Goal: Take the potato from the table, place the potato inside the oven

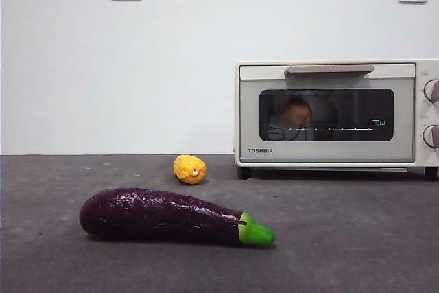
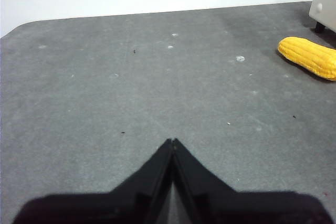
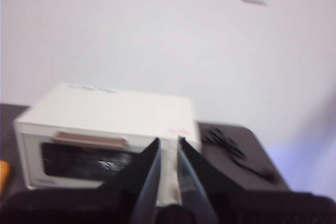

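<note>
**Potato's in the oven, door shut**

Biggest thing first: the grey surface (image 1: 357, 238) runs the full width of the front view, with a white wall behind it and two outlets up high.

The oven (image 1: 329, 111) sits at the back right on the surface, door closed, beige handle across the top of the door, two knobs on its right edge. Through the dark glass you can make out the potato (image 1: 296, 113), an orange-brown roundish shape on the left side of the window, sitting on the rack inside.

Up front, left of centre, there's an eggplant (image 1: 161, 216) lying on its side, green stem end pointing right. Behind it, near the oven's left front corner but not touching it, is a small yellow lump (image 1: 189, 169); in the left wrist view it looks like a ribbed, corn-like piece.

Neither arm shows in the front view. The left tool (image 2: 172, 141) hangs over bare surface, jaws pressed together, holding nothing. The right tool (image 3: 168, 141) is up high looking down at the oven, jaws a small gap apart, nothing between them. That view is blurry.
</note>
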